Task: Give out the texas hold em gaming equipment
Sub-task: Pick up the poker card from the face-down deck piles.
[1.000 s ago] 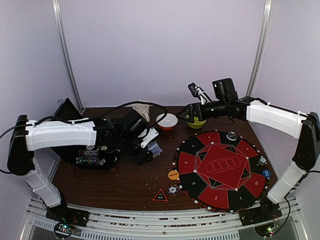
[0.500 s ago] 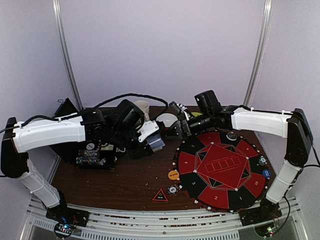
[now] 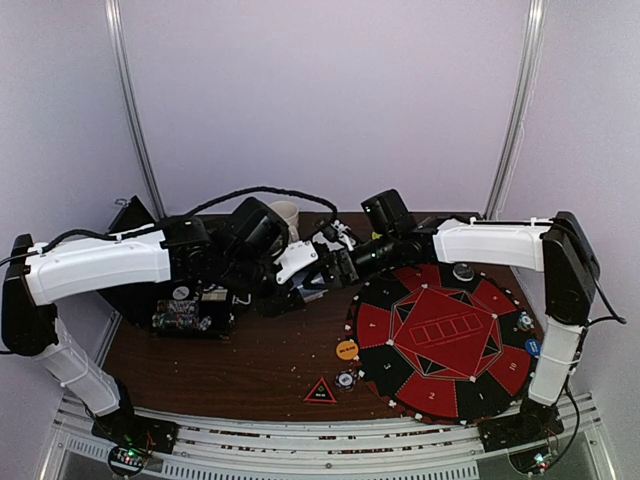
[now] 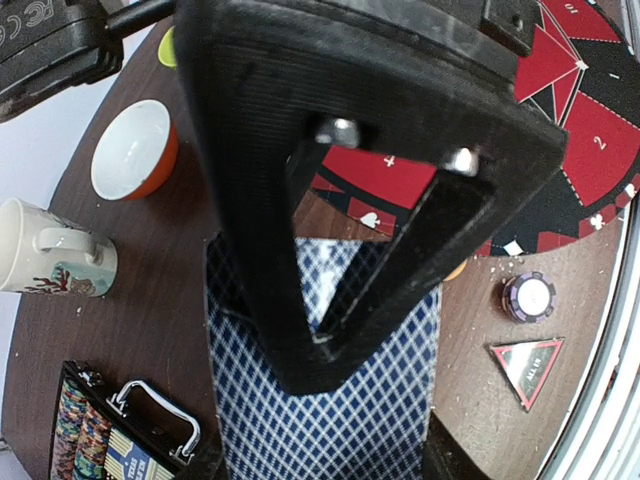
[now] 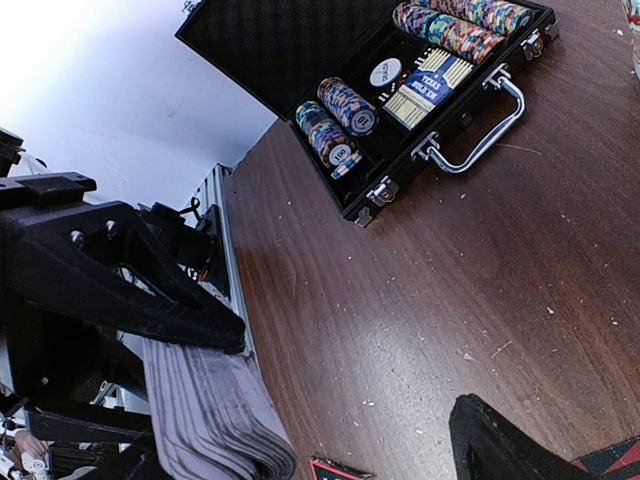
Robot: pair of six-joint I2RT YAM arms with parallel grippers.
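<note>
The left gripper [image 3: 298, 284] was seen clamped on a deck of playing cards [image 4: 350, 430] with blue-and-white lattice backs, held above the brown table [image 5: 480, 260] just behind the left edge of the round red-and-black mat [image 3: 440, 340]. The right gripper [image 3: 336, 260] was placed just beside the deck with its jaws apart. One of its black fingers [image 4: 240, 200] was laid over the back of the top card, though contact could not be told. In front of the mat's left edge an orange disc [image 3: 347, 350] was found, and nearer the arms a black triangular marker [image 3: 320, 391] edged red, with a purple-and-white poker chip [image 4: 528, 297] just beside it. A blue disc [image 3: 533, 347] was seen at the mat's right rim. An open black case [image 5: 400, 172] was set at the left of the table, with rows of chips [image 5: 340, 110] stacked in its compartments. A cream mug [image 4: 50, 262] and a white bowl [image 4: 132, 150] with an orange outside were stood near each other at the far side
</note>
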